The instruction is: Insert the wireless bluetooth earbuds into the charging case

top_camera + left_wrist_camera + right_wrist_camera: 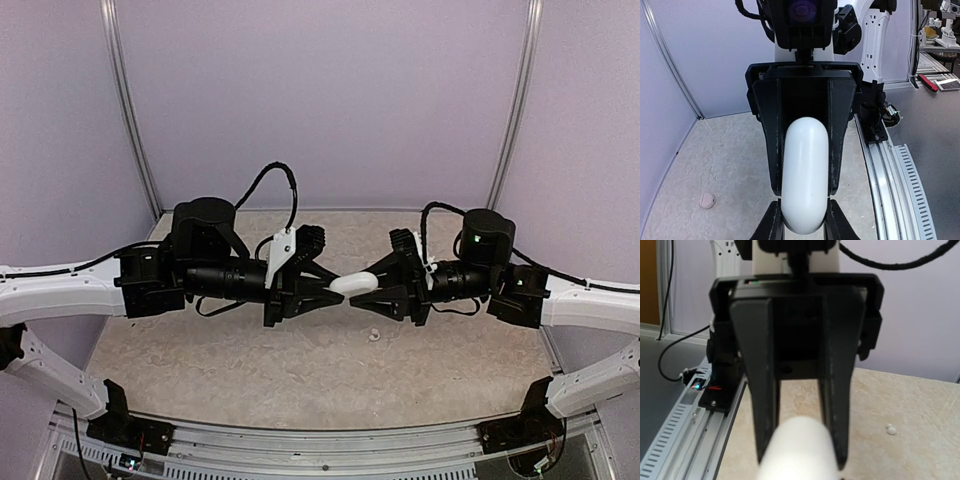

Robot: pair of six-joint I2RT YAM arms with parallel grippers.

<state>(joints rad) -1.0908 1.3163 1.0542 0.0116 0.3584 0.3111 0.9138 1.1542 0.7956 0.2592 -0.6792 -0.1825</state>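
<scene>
A white pebble-shaped charging case hangs above the table's middle, held end to end between both grippers. My left gripper pinches its left end. My right gripper has its fingers along both sides of the case's right part. In the left wrist view the case sits between my own fingertips and the right gripper's fingers. The case looks closed and smooth. One tiny pale earbud lies on the table below the grippers. It also shows faintly pink in the left wrist view and whitish in the right wrist view.
The marbled beige table top is enclosed by lilac walls at the back and sides. An aluminium rail with the arm bases runs along the near edge. Beyond it, a grey bench with tools shows.
</scene>
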